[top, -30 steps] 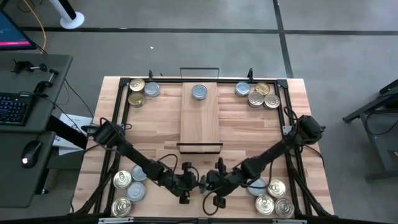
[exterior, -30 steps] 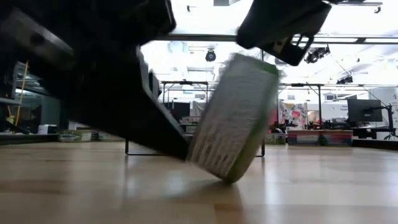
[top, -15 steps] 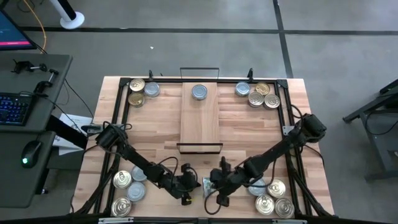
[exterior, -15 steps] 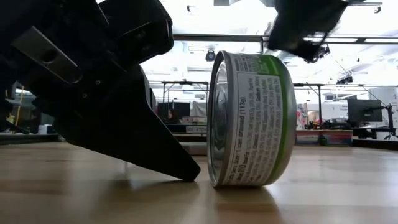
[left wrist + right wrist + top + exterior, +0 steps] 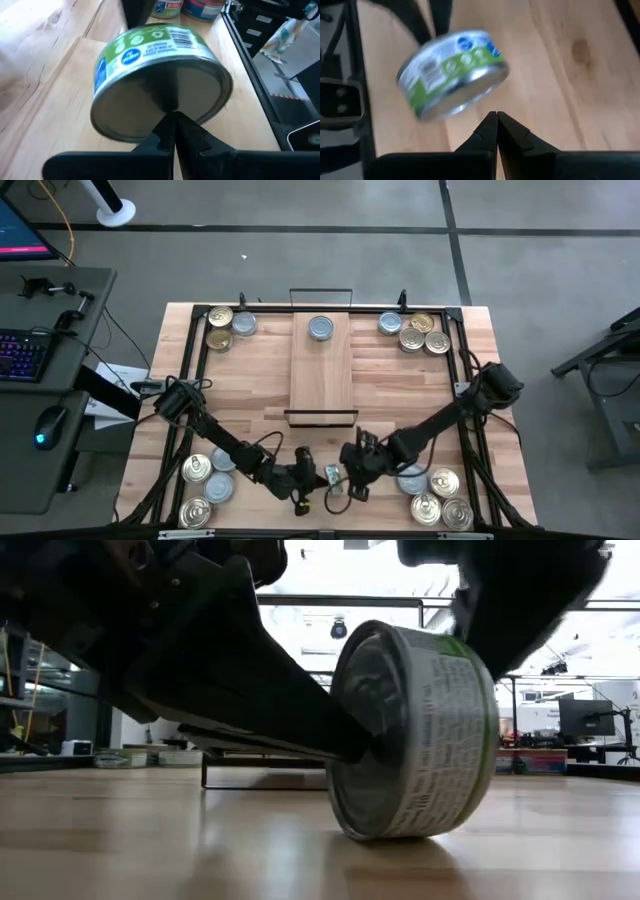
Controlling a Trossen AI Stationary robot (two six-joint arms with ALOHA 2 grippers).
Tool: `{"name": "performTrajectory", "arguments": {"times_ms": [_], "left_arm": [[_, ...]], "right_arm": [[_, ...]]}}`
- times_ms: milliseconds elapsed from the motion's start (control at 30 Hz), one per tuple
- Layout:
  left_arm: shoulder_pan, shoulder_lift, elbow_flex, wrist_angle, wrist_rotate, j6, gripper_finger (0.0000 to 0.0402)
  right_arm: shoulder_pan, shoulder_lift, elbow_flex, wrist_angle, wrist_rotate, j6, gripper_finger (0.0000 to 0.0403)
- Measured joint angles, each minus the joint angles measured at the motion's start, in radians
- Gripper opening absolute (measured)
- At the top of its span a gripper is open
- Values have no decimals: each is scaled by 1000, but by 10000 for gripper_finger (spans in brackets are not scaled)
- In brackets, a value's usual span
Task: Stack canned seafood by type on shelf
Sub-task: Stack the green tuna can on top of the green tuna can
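Barely begun | shelf (image 5: 322,370): one tin (image 5: 320,328) at far end | rest in four corner clusters on bench (image 5: 400,390) | green-label tin (image 5: 415,730) on edge, near bench front, w/ left end effector (image 5: 174,117) tips pressed together, poking its base | right end effector (image 5: 496,120) pressed together, just beside, empty.

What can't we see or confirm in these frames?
- Low view: the shelf is mostly hidden behind the left gripper and the tilted green-label tin.
- High view: that tin is too small to read.
- Right wrist view: tin blurred; right gripper contact unclear.
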Motion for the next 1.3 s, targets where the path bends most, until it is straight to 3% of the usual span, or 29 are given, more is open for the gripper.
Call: {"name": "performTrajectory", "arguments": {"times_ms": [500,667,867,933,1067,1300], "left_arm": [[24,-2,0,90,-3,-6,0],[25,-2,0,102,-2,-6,0],[26,-23,0,96,140,40,0],[23,-49,-3,55,196,61,0],[20,-137,-2,-112,214,102,0],[21,-284,-2,-379,198,142,0]], "right_arm": [[-82,12,0,129,-58,-133,0],[-82,10,0,126,-34,-155,0],[-82,-93,0,18,45,-123,0],[-75,-133,0,-18,54,-77,0],[-25,-196,0,13,44,29,0],[73,-177,0,277,-72,153,0]]}}
